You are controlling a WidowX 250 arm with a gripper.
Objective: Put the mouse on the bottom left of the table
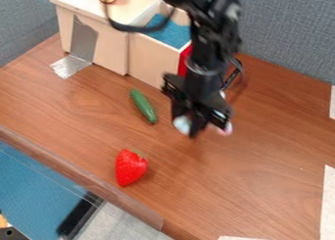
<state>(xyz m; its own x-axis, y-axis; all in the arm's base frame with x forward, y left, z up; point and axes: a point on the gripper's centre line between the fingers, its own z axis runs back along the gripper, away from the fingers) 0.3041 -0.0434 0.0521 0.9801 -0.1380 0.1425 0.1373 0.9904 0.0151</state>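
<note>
The black gripper (pixel 198 125) hangs down over the table right of centre, in front of the open drawer. Pale parts of an object that looks like the mouse (pixel 182 124) show around its lower end: a light-blue part at the left and a pinkish-white part at the right. The gripper covers the middle of this object, and whether it is held or touches the wood cannot be told.
A green cucumber-like toy (pixel 144 106) lies left of the gripper, and a red strawberry (pixel 131 167) sits nearer the front edge. The wooden box with its drawer (pixel 154 61) stands at the back. The brown table (pixel 255 185) ends at a raised lower-left edge.
</note>
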